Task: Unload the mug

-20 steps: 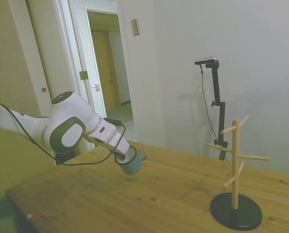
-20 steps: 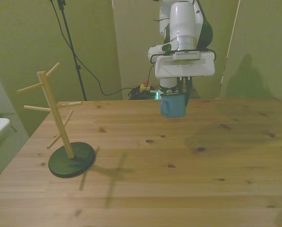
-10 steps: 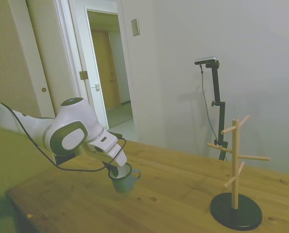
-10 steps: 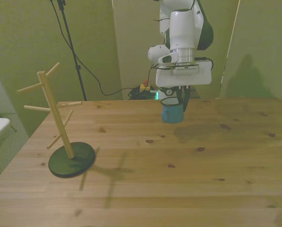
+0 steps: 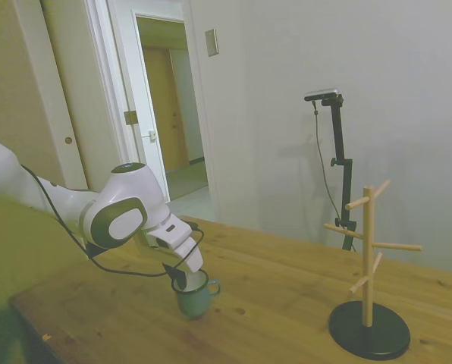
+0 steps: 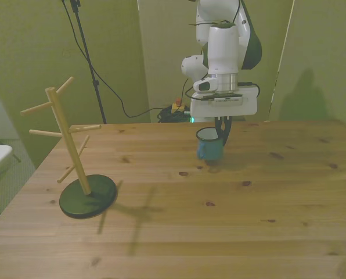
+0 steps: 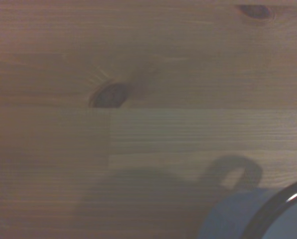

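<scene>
Mug (image 5: 193,296) upright just above table (image 5: 287,303), mouth up, handle toward mug tree (image 5: 368,280), well apart. Gripper (image 5: 182,279) clamps mug rim.

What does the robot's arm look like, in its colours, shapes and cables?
The arm is glossy white with rounded, bulging joints and dark grey bands and panels at the seams. A thin black cable hangs in a loop beneath it toward the wrist. In the front view a flat white block sits across the wrist. The hand below it is small and dark.
</scene>
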Robot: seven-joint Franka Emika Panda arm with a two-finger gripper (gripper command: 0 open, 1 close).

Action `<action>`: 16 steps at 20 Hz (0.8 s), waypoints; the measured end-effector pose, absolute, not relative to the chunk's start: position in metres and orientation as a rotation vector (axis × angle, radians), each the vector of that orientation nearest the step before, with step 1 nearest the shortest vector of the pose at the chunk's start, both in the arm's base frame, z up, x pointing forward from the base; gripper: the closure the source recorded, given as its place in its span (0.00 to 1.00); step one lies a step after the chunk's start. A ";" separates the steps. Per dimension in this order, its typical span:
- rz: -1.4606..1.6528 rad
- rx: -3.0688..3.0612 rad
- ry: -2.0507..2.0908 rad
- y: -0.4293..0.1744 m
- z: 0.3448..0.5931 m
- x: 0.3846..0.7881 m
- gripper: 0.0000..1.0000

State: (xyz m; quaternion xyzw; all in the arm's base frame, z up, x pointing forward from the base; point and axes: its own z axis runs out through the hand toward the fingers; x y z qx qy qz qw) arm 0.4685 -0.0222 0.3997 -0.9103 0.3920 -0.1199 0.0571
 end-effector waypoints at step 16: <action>-0.266 -2.801 1.205 -0.025 0.381 0.489 0.00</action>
